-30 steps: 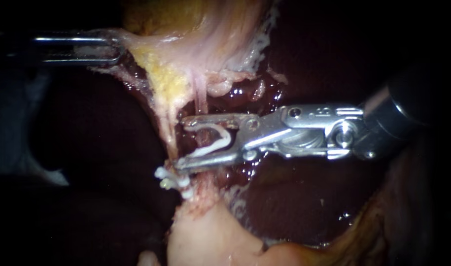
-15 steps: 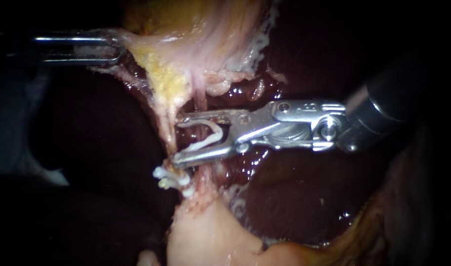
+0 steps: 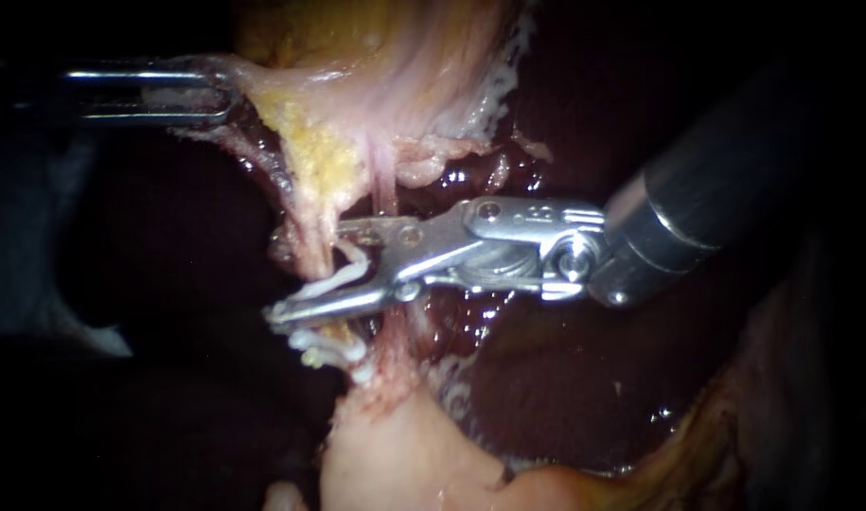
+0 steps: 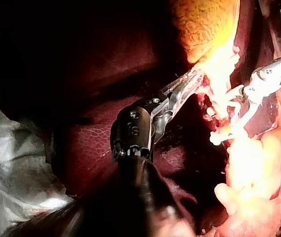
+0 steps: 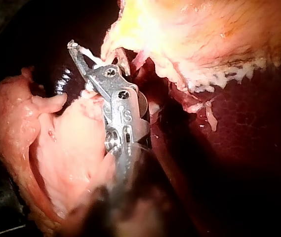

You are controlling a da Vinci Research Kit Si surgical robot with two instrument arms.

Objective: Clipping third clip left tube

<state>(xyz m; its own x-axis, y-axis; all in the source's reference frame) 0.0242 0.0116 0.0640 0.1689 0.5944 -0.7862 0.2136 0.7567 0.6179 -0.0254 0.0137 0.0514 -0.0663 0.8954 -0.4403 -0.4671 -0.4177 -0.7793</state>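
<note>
In the endoscope view the surroundings are lost in darkness. Only a pale cloth (image 3: 30, 255) is made out at the left edge, bluish and dimly lit, with its folds barely shown. In the left wrist view a white crumpled cloth (image 4: 17, 168) is seen, creased and caught by the light along its ridges. Whether the two are one cloth cannot be told. The light is concentrated on the middle of the field and fades quickly towards the margins.
</note>
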